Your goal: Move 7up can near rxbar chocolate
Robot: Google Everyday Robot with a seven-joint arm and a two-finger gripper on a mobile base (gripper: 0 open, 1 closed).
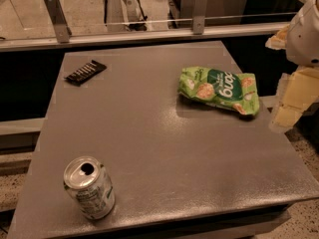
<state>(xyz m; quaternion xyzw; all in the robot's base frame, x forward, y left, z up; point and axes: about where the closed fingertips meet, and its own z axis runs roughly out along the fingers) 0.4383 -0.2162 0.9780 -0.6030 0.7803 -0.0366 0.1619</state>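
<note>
The 7up can (89,187) stands upright near the table's front left corner, silver top with an open pull-tab hole and a pale green-and-white side. The rxbar chocolate (85,71) lies flat at the far left of the table, a black wrapper with white stripes. My gripper (291,101) hangs off the right edge of the table, beyond the green bag, pale yellowish below a white arm part (308,31). It is far from the can and the bar and touches neither.
A crinkled green snack bag (220,89) lies at the right of the grey table (164,148). A rail with metal brackets (55,16) and glass runs behind the table's far edge. The floor drops away at left and right.
</note>
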